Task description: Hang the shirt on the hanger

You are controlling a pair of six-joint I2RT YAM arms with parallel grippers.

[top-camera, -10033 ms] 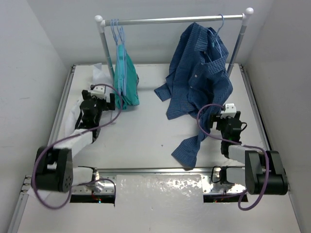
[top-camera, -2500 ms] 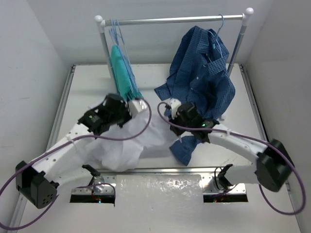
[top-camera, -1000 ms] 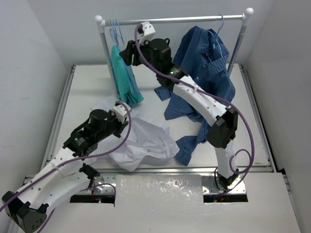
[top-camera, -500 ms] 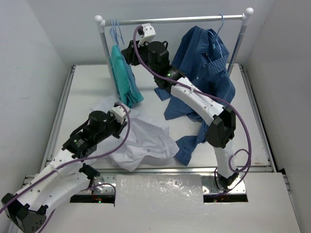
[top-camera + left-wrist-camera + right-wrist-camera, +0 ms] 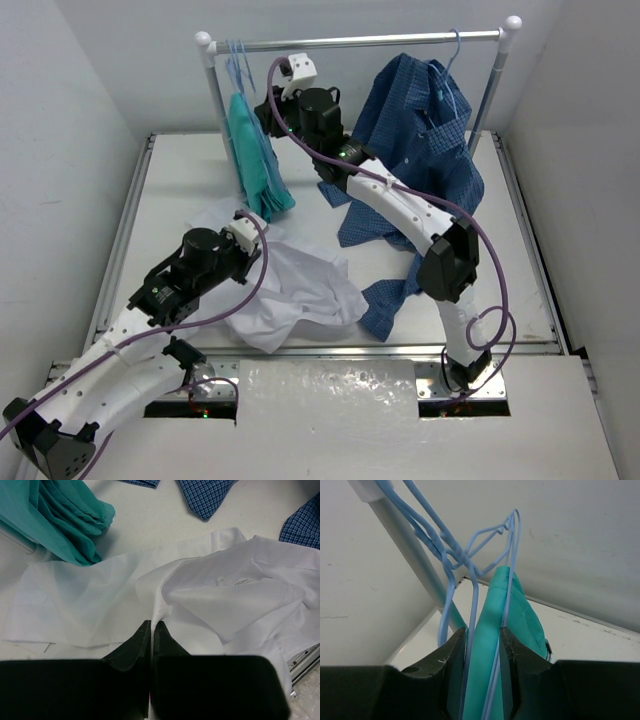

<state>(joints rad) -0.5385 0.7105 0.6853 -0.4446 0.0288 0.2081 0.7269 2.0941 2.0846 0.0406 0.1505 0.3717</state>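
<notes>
Shirt (image 5: 290,295), white and crumpled, lies in a heap on the table (image 5: 180,180) near the front edge, collar and label facing up in the left wrist view (image 5: 225,590). The left claw (image 5: 151,626) is pinched fully closed on a raised fold of its thin fabric. A blue checked shirt (image 5: 420,150) hangs from the rail (image 5: 400,40) on the right, its lower part trailing onto the table just beside the white one. At the rail's left end a green garment (image 5: 255,160) hangs among several pale-blue wire hangers. The right claw (image 5: 483,635) is raised there, fingers partly apart and straddling the wires of a hanger (image 5: 451,551) with the green cloth behind them; whether it grips the wire I cannot tell.
</notes>
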